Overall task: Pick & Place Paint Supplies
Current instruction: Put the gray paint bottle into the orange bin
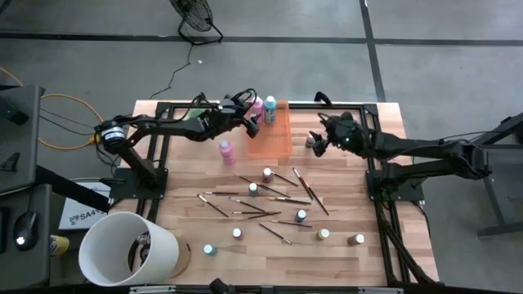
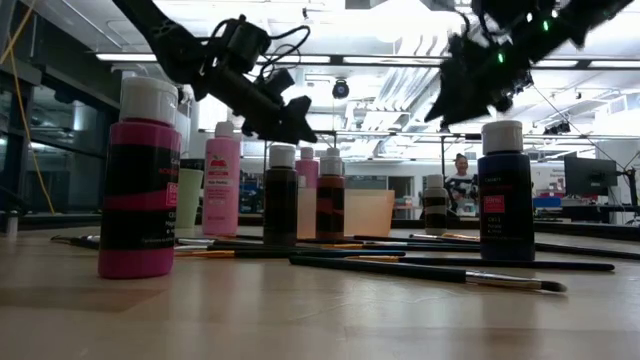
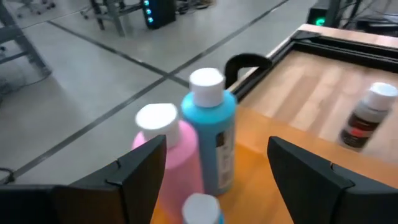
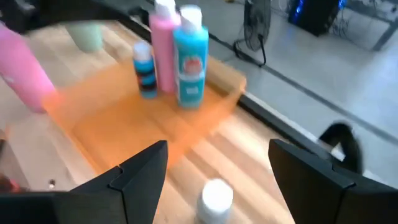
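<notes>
orange tray [image 1: 274, 140]: translucent, flat on the wooden table [image 1: 343, 245] at its far edge; the landmark for every place below.
teal bottle [image 1: 270, 109]: tall, bright blue-green body, white cap, printed label; stands upright in the tray's far corner.
pink bottle in tray [image 4: 163, 46]: tall, pale pink, white cap; upright, touching the teal bottle's side.
small blue bottle [image 4: 144, 70]: short, blue with dark bands, pale cap; in the tray just beside the pink one.
second pink bottle [image 1: 227, 152]: same pink body and white cap; upright on the table just off the tray's left side.
tiny bottles [image 1: 267, 174]: dark bodies, pale caps; scattered upright over the table on the near side of the tray, well apart from each other.
dark bottle by right arm [image 1: 310, 140]: brown, pale cap; upright just right of the tray.
brushes [image 1: 302, 184]: thin, dark handles, lying flat and crossed among the tiny bottles, near side of the tray.
left gripper [image 1: 250, 114]: above the tray's far left corner, fingers spread apart, nothing between them; the teal and pink bottles stand just ahead.
right gripper [image 1: 319, 145]: just right of the tray, raised above the dark bottle, fingers wide apart, nothing held.
</notes>
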